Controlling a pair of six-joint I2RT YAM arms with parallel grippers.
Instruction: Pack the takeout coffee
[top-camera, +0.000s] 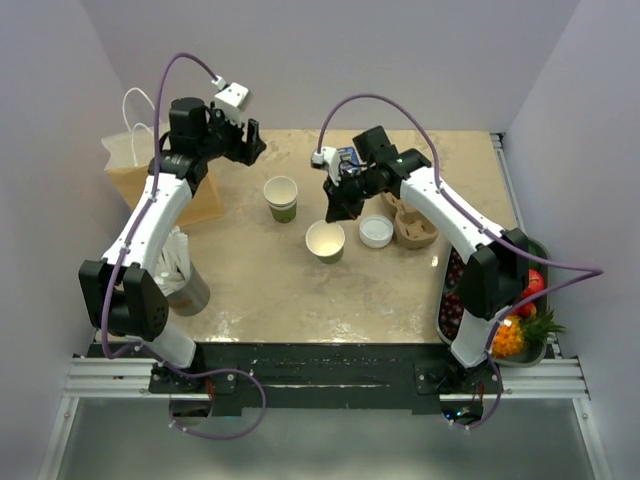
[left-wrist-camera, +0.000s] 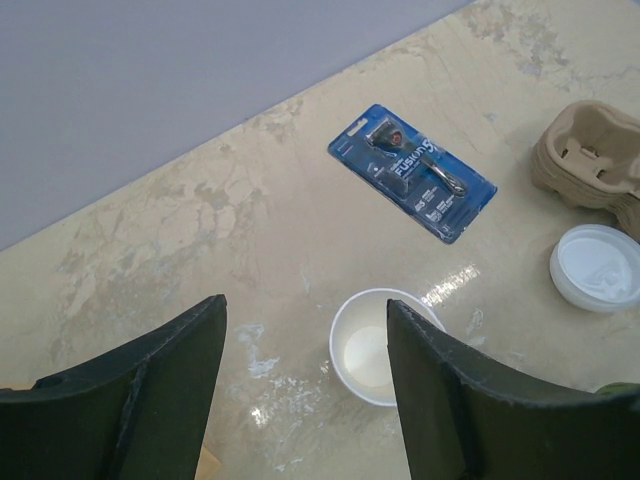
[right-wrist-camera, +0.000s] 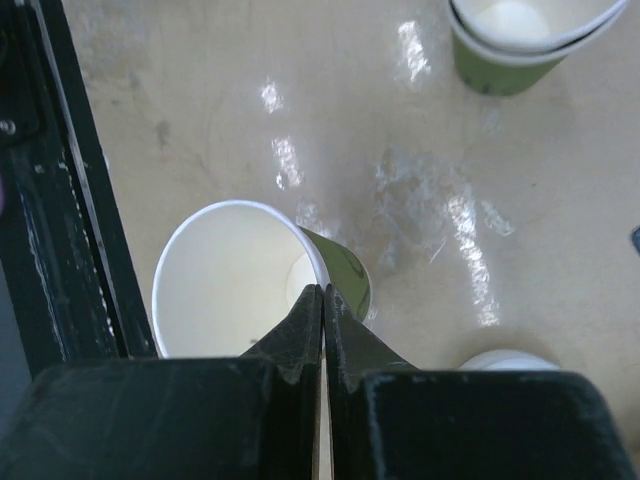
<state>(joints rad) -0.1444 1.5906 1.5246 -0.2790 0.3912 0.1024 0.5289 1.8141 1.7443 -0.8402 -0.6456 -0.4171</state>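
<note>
The top camera hangs high behind the near edge, facing down over the whole beige marbled tabletop (top-camera: 250, 290). The left wrist camera sits fairly high at the far left and looks obliquely between the fingers of the left gripper (left-wrist-camera: 305, 303) toward the right side. The right wrist camera hovers close over mid-table, facing down at a slant past the right gripper (right-wrist-camera: 322, 295). Both wrist views share the farther olive-green, cream-rimmed paper cup (left-wrist-camera: 378, 345) and the round white plastic lid (left-wrist-camera: 598, 266). The top view shows both too.

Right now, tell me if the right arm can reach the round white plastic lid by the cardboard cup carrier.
Probably yes: the round white plastic lid lies uncovered, close beside the shut right tool, nothing between.
</note>
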